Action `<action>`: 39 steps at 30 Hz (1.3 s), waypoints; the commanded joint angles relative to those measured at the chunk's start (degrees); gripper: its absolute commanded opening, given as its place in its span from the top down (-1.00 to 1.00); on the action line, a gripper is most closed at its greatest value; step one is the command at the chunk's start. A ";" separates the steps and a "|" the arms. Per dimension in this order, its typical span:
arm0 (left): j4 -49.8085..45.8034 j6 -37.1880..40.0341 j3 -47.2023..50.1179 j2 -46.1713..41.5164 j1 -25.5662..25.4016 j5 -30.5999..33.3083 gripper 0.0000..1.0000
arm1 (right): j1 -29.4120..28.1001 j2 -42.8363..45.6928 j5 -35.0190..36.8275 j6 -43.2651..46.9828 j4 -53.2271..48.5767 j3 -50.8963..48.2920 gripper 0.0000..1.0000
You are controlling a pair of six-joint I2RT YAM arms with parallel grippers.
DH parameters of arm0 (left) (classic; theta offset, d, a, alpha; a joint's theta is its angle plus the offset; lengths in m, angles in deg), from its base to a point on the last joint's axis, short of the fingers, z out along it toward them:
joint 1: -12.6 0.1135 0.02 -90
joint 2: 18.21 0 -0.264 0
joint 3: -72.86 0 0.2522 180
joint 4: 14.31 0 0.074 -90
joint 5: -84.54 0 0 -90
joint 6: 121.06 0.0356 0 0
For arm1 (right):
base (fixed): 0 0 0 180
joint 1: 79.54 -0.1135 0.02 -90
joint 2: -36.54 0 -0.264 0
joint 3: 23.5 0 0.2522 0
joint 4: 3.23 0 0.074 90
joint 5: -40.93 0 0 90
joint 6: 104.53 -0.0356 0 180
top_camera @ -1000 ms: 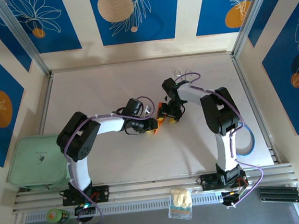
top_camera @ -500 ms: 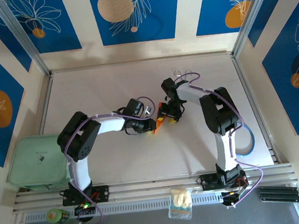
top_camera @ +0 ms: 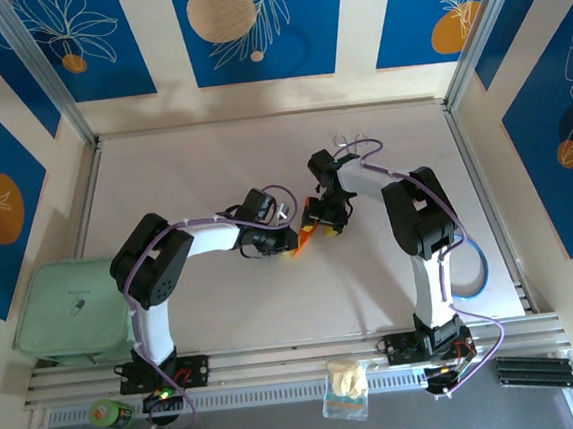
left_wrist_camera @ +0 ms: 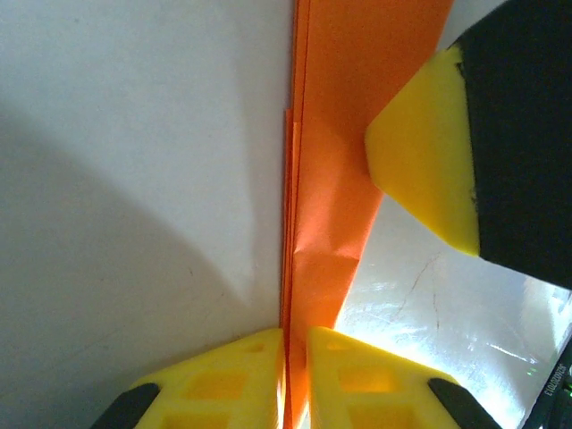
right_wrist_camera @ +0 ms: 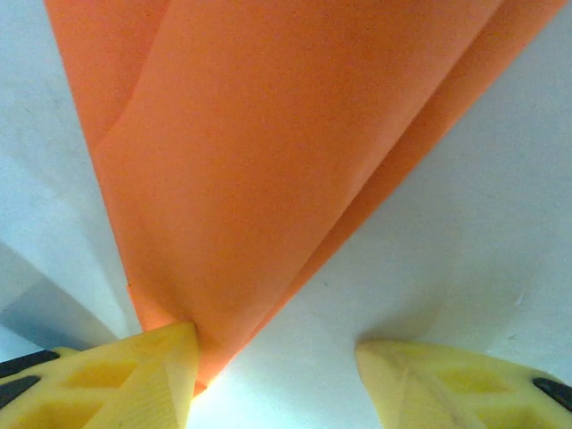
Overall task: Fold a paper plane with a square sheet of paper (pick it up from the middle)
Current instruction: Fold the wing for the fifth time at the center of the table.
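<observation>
Two arm bases are bolted to a ribbed metal rail (top_camera: 279, 361) along the near edge of the tabletop (top_camera: 225, 310). A small clear bag (top_camera: 345, 390) of something yellowish lies just nearer than the rail, and a green roll (top_camera: 108, 414) sits by the near left corner. A pale green lidded box (top_camera: 66, 309) lies off the left edge. The tabletop is pale and matt, with soft shadows under the arms. Near its middle, the left fingers (left_wrist_camera: 223, 384) are nearly closed around an edge of the orange paper (top_camera: 306, 236), which is folded in layers. The right fingers (right_wrist_camera: 116, 384) are spread apart, one yellow tip touching the paper. Beyond the far edge stand cream walls with blue panels (top_camera: 255, 26) printed with orange circles and white leaves.
</observation>
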 commanded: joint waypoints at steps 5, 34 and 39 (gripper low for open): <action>-3.98 1.24 -0.19 3.53 -1.09 2.95 0.69 | -1.32 -10.39 6.73 -0.33 3.42 -4.18 -0.11; -3.75 0.62 -0.04 -6.22 -1.14 6.70 0.70 | -3.08 -16.26 14.96 -2.46 -1.20 -1.30 -0.16; 3.34 -1.84 1.97 -7.07 -1.24 1.48 0.70 | -3.05 -16.76 14.74 -2.73 -1.03 -1.19 -0.16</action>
